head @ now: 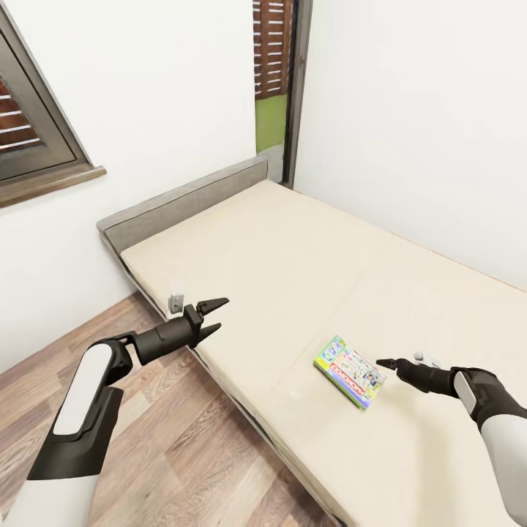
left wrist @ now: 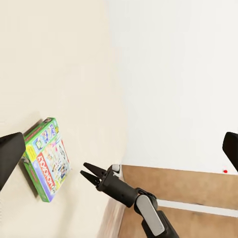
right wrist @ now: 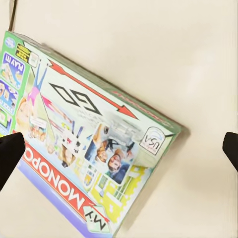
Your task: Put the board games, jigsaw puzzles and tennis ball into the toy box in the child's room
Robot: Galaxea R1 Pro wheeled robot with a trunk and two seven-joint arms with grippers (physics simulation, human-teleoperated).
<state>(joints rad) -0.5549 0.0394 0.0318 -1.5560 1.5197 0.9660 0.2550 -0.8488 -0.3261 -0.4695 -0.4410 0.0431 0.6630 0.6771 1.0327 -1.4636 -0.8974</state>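
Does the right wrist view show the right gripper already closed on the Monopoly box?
No: the Monopoly box lies flat on the bed, with the gripper's fingertips spread wide apart at the frame's edges, touching nothing.

A bedroom: bed [head: 307, 271], window [head: 29, 139], plank floor [head: 176, 454].

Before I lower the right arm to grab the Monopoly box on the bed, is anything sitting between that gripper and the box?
Nothing visible does. The right gripper hovers open just beside the Monopoly box, which lies flat on the bare mattress. The right wrist view shows the box straight ahead between the fingertips.
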